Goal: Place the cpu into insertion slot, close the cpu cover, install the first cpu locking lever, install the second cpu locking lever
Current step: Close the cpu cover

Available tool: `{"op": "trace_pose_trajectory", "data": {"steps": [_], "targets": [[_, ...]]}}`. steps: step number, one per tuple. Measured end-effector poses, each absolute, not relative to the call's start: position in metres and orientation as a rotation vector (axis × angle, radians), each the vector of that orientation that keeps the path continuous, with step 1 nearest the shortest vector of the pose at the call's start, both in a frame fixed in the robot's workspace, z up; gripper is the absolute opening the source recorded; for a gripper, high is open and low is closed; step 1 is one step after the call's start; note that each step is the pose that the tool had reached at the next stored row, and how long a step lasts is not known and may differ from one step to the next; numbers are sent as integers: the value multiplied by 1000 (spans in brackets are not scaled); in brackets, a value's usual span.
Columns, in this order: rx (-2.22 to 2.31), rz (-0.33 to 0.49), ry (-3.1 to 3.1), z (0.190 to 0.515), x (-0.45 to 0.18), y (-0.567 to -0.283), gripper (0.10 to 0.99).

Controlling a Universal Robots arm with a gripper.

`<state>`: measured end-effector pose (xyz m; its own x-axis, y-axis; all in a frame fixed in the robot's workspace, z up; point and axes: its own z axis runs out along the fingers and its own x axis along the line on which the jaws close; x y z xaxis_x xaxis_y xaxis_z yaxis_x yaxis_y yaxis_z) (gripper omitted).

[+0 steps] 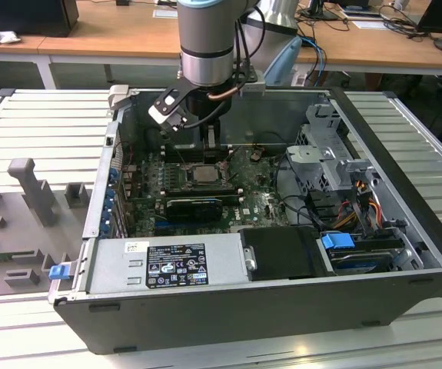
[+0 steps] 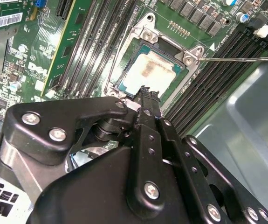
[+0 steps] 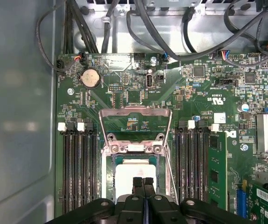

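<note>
While the cpu (image 3: 134,173) sits in the insertion slot (image 2: 124,77) and the cpu cover (image 3: 136,111) lies swung open beyond it, the gripper (image 3: 143,183) hangs just over the chip, fingers together, empty. Cover closing appears in hand; it calls for catching the frame's free edge.

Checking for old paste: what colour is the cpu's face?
Silver-grey cpu with a brownish smudge; best in the second wrist view.

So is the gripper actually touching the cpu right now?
Cannot tell. In both wrist views the shut gripper overlaps the cpu on its silver face, but the angle hides whether it rests on it or hovers above.
</note>
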<state>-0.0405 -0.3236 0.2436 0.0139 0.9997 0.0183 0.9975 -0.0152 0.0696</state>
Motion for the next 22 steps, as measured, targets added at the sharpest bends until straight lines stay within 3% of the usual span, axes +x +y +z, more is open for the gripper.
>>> {"op": "trace_pose_trajectory", "data": {"steps": [22], "targets": [[2214, 96, 2174, 251, -41, -324, 106]]}}
